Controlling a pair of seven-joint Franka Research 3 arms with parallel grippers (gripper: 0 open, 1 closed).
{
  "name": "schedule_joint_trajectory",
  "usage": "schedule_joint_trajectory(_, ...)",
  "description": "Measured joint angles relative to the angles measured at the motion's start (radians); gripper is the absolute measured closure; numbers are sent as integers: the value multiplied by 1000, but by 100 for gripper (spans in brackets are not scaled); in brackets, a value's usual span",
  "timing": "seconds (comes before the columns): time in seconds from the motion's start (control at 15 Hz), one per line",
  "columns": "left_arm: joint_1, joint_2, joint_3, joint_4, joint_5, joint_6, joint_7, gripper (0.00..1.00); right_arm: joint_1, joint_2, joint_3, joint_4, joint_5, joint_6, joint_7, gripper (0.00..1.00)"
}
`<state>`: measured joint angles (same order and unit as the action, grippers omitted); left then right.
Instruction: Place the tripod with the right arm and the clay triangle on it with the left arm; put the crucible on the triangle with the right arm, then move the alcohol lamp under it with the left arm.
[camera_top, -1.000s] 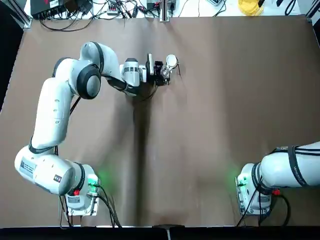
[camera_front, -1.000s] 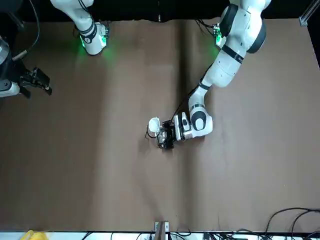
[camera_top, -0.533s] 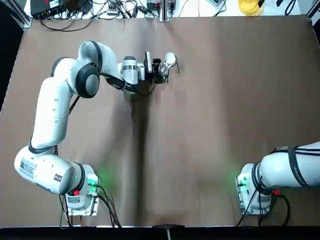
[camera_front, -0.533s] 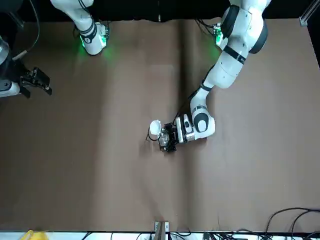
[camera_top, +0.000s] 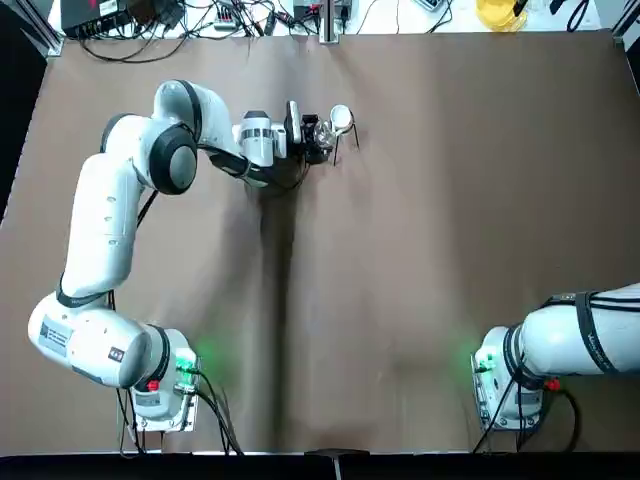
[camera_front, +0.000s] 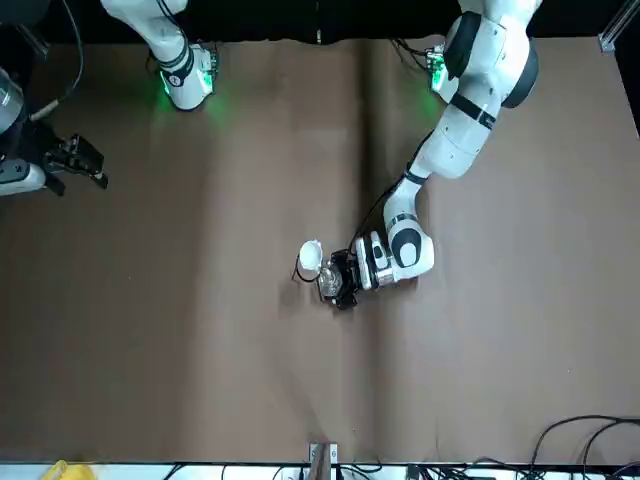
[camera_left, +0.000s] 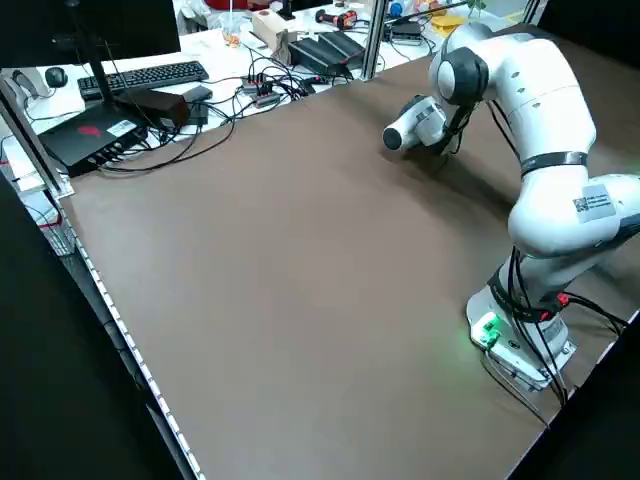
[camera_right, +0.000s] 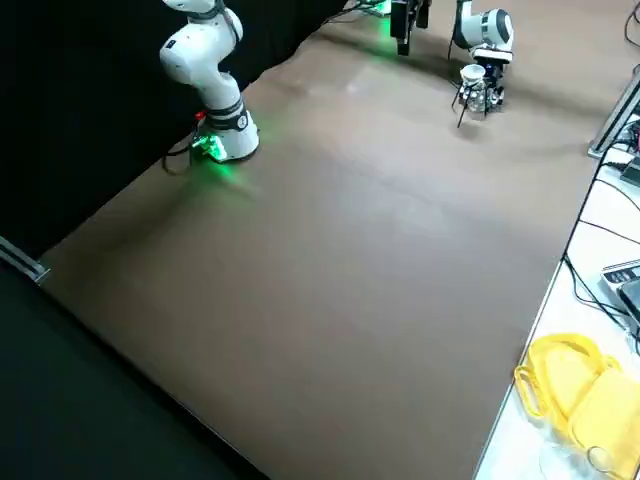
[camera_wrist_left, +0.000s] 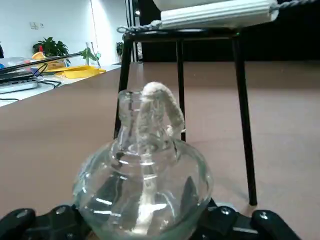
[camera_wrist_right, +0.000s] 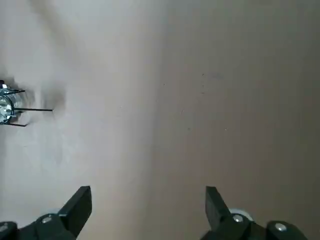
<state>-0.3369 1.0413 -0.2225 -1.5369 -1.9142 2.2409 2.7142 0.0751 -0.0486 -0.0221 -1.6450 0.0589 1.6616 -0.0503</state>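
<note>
A brown tabletop (camera_top: 420, 250) fills the overhead view. Along its far edge runs a white desk (camera_left: 215, 55) with black cables (camera_top: 125, 55), a keyboard (camera_left: 155, 77) and a yellow item (camera_right: 585, 395); a leafy plant (camera_wrist_left: 52, 47) shows beyond.

The left hand (camera_top: 322, 142) is far out, toward that edge, its fingers closing around the glass alcohol lamp (camera_wrist_left: 145, 185), just beside the black wire tripod (camera_wrist_left: 245, 120). The tripod stands upright, with the white crucible (camera_front: 311, 256) on top.

The left wrist view alone shows the lamp's white wick (camera_wrist_left: 147, 165) clearly and, under the crucible, twisted wire ends of the clay triangle (camera_wrist_left: 142, 26). From overhead, the crucible hides most of the tripod's ring.

The right hand (camera_wrist_right: 148, 200) is parked above the tabletop on the robot's right, fingers spread with nothing between them. Bare tabletop lies between the tripod and the right arm's base (camera_top: 505, 385).
</note>
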Motion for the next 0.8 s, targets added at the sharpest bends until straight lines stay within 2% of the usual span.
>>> schedule_joint_trajectory(0.13,0,0,0,0,0,0,0,26,0,0,0,0,0,0,0,0)
schedule_joint_trajectory(0.27,0,0,0,1,0,0,0,15,0,0,0,0,0,0,0,0)
schedule_joint_trajectory(0.33,1,-1,0,2,0,0,0,13,0,0,0,0,0,0,0,0)
schedule_joint_trajectory(0.8,40,-19,0,-12,31,0,0,12,0,0,0,-1,0,0,0,0)
